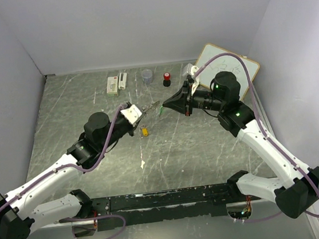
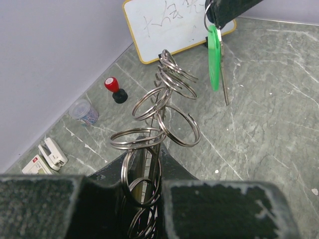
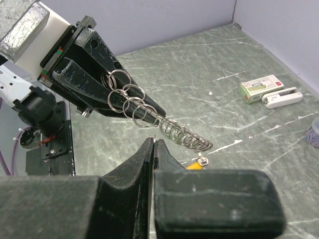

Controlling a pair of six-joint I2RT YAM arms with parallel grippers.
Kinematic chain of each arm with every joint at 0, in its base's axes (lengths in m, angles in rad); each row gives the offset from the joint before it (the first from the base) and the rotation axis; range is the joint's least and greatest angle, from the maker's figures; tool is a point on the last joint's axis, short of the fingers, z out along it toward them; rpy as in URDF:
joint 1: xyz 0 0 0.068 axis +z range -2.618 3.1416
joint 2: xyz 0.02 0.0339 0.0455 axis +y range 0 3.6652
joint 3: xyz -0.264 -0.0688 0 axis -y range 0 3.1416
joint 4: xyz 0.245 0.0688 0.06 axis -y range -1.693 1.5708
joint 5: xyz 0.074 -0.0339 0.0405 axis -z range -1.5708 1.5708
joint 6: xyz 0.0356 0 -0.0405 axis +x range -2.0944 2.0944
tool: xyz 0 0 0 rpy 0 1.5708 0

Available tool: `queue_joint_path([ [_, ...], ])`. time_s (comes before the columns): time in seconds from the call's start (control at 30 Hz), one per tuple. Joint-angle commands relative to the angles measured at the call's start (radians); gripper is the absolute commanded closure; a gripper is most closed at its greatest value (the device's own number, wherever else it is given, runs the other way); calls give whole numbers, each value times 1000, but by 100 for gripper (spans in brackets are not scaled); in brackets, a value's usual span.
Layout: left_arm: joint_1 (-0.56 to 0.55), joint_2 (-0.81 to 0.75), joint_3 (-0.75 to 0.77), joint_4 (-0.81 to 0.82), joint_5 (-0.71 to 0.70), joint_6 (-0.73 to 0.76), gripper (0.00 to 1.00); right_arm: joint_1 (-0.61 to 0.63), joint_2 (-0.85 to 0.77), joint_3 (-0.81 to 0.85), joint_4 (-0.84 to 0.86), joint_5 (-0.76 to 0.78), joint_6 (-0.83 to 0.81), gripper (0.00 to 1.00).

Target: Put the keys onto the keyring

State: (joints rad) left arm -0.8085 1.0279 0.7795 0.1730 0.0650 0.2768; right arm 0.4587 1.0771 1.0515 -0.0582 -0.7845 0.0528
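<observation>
The keyring, a thin silvery ring strung with many small split rings, sticks out from my left gripper, which is shut on its near end. In the top view the keyring points right toward my right gripper. That gripper is shut on the bright green key, which hangs blade-down just beyond the ring's far tip. In the right wrist view the right gripper shows closed jaws with a thin metal edge between them, below the keyring. The yellow-orange key lies on the table, partly hidden.
A whiteboard leans at the back right. Along the back stand a red-capped black knob, a grey cup, a white box and a white stapler-like piece. Grey walls enclose the marbled table.
</observation>
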Motion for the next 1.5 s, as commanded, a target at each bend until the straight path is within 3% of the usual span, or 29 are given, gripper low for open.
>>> queue_joint_path([
  [0.0, 5, -6, 62, 59, 6, 3, 93, 15, 0, -5, 19, 15, 27, 100],
  [0.7, 6, -4, 70, 62, 8, -9, 93, 59, -21, -120, 236, 106, 315, 100],
  [1.47, 5, -32, 52, 81, 9, -6, 93, 60, 20, -99, 243, 117, 441, 100],
])
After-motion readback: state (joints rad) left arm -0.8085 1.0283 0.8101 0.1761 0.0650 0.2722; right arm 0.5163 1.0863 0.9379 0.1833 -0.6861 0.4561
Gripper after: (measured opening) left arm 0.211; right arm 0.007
